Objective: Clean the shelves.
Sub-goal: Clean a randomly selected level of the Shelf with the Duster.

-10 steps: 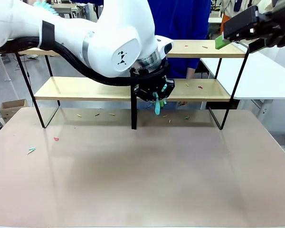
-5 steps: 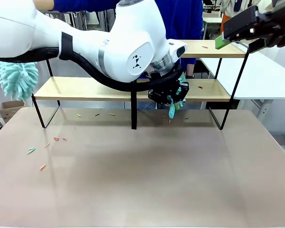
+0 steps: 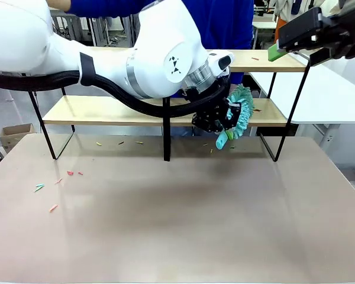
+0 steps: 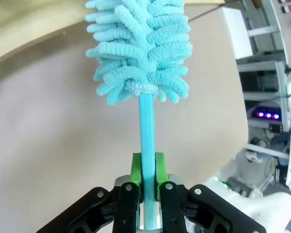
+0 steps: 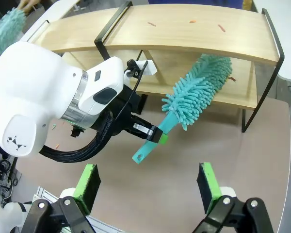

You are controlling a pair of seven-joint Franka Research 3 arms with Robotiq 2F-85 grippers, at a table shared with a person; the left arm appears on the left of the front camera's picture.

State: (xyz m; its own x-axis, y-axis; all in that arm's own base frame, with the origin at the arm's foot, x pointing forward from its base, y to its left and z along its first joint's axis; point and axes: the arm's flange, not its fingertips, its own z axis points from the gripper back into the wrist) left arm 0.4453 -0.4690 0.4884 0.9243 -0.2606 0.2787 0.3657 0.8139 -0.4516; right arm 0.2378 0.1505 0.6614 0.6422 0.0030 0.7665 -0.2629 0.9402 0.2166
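The shelves (image 3: 106, 110) stand just behind the left gripper (image 4: 145, 167). One second ago this gripper hung at the central post (image 3: 165, 139) with the end of the duster's handle pointing down. Since then it went to the right and carried the fluffy head sideways over the right half of the lower board. I judge that the sweeping of this half begins now. The gripper is closed firmly on the thin teal handle.

The right gripper (image 5: 148, 187) waits high above, fingers wide apart, holding nothing.

Above the duster head is the upper board, and beyond its tip the black end frame (image 3: 294, 106). In front, over the table (image 3: 177, 225), there is free room. Small coloured crumbs (image 5: 191, 21) lie on the upper board.
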